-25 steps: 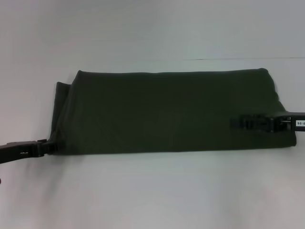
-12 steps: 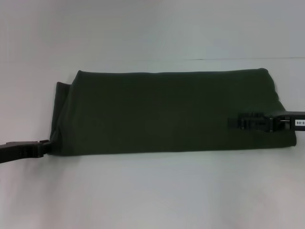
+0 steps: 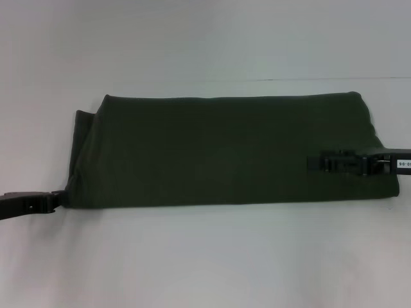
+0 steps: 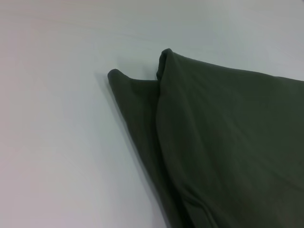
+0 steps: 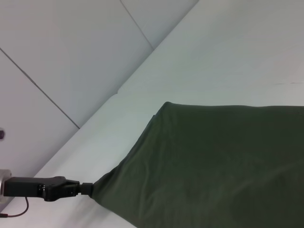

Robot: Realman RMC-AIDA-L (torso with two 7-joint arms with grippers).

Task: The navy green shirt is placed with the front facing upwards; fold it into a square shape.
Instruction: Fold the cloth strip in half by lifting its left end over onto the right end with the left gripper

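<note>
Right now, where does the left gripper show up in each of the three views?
Head view: left gripper at the picture's lower left edge, at the navy green shirt's near left corner.
Left wrist view: not in it, only shirt and table.
Right wrist view: lower left, at the same corner.
Shared landmark: that shirt corner.

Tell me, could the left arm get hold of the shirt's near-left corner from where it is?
Yes: the left gripper is already at that corner of the navy green shirt, with nothing in between. It is gripping the cloth.
</note>
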